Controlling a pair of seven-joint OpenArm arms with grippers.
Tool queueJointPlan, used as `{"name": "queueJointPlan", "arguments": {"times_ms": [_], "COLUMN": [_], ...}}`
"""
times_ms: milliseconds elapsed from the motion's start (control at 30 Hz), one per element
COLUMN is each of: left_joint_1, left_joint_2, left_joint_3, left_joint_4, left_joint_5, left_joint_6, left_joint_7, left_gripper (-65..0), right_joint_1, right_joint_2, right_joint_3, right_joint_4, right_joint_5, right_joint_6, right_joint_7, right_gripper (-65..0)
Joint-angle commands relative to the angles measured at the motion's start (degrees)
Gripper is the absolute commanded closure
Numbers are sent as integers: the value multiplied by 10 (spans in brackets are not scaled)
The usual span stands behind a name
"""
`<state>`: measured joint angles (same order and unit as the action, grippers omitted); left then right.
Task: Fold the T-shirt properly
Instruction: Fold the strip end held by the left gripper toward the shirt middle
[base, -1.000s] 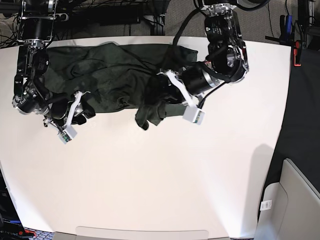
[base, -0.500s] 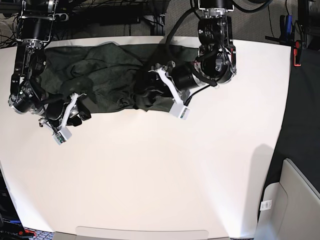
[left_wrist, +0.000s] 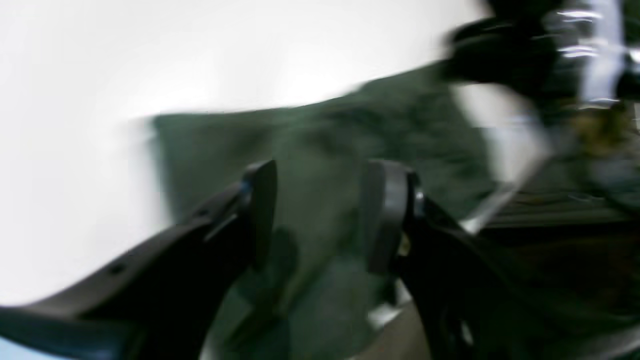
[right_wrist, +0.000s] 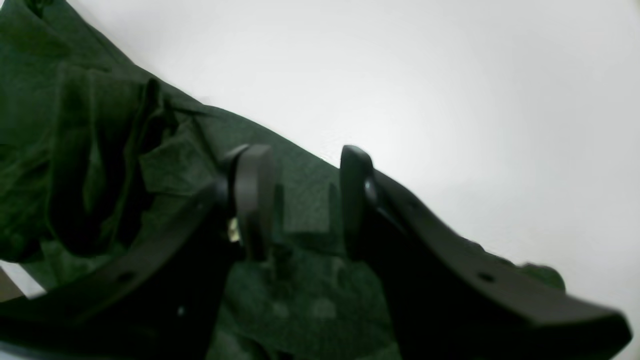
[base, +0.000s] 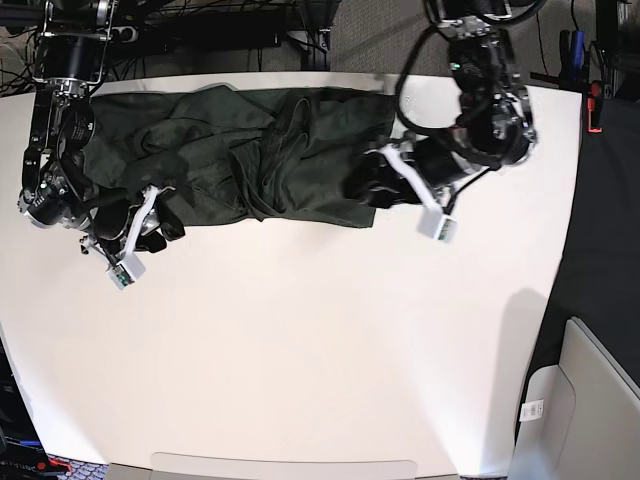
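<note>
The dark olive-green T-shirt (base: 260, 150) lies spread in a wrinkled band along the far side of the white table (base: 300, 350). My left gripper (base: 362, 190) hovers at the shirt's right front corner. In the left wrist view, which is blurred, the left gripper (left_wrist: 320, 215) is open over the fabric (left_wrist: 320, 135), with nothing between the fingers. My right gripper (base: 168, 218) is at the shirt's left front edge. In the right wrist view the right gripper (right_wrist: 302, 200) is open well above the fabric (right_wrist: 100, 150), close to its hem.
Bare white tabletop (right_wrist: 450, 75) lies in front of the shirt. Cables and dark gear (base: 220, 30) sit behind the table's far edge. A beige seat or bin (base: 590, 400) stands off the table's right front corner, and a red object (base: 596, 105) is at the right edge.
My left arm shifted a little left and then back to the right. The bunched right part of the shirt now lies flatter but still has folds. The right arm barely moved.
</note>
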<state>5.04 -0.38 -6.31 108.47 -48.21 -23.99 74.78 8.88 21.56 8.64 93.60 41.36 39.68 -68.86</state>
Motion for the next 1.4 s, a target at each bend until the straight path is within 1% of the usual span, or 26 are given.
{"name": "queueJointPlan", "arguments": {"times_ms": [0, 100, 133, 167, 300, 400, 467, 567, 800, 900, 967, 1000, 1133, 1200, 1300, 1367], "left_joint_1": [-7, -10, -10, -11, -10, -9, -8, -8, -10, -9, -8, -8, -8, -10, -11, -11], "left_joint_2": [-10, -38, -42, -46, -46, -45, -45, -44, -42, -36, -34, -34, -35, -35, -36, -39], "left_joint_3": [1, 1, 1, 1, 2, 2, 2, 2, 2, 3, 3, 6, 34, 35, 35, 35], "left_joint_4": [9, -10, -20, -29, -59, -78, -92, -107, -134, -138, -142, -144, -188, -210, -227, -228], "left_joint_5": [-18, -19, -19, -19, -19, -19, -19, -20, -20, -20, -22, -28, -72, -75, -75, -74], "left_joint_6": [14, 91, 110, 119, 92, 80, 80, 79, 79, 79, 79, 74, 35, 15, -9, -12], "left_joint_7": [-5, -6, -6, -6, -1, 0, -2, -5, -6, -6, -5, -5, -5, -6, -16, -27], "left_gripper": [-303, -324, -326, -330, -330, -335, -351, -371, -375, -374, -374, -373, -372, -358, -298, -259], "right_joint_1": [7, 6, 5, 5, -6, -22, -37, -60, -121, -146, -158, -162, -176, -176, -175, -175], "right_joint_2": [9, 8, 8, 8, 12, 13, 17, 35, 66, 70, 70, 70, 71, 71, 71, 71], "right_joint_3": [4, 4, 3, 3, 4, 19, 41, 71, 169, 216, 231, 233, 236, 236, 236, 237], "right_joint_4": [12, 18, 21, 24, 46, 62, 66, 76, 104, 103, 102, 101, 98, 87, 67, 62], "right_joint_5": [8, 8, 8, 9, 9, 9, 9, 9, 10, 9, 4, 4, -2, -14, -23, -23], "right_joint_6": [3, 3, 3, 3, 3, 3, 3, 3, 3, 3, 3, 3, 3, 3, 3, 3], "right_joint_7": [9, 9, 9, 9, 9, 9, 9, 9, 9, 9, 9, 9, 9, 9, 9, 9], "right_gripper": [-226, -226, -226, -226, -226, -226, -226, -226, -227, -231, -232, -232, -232, -232, -239, -282]}}
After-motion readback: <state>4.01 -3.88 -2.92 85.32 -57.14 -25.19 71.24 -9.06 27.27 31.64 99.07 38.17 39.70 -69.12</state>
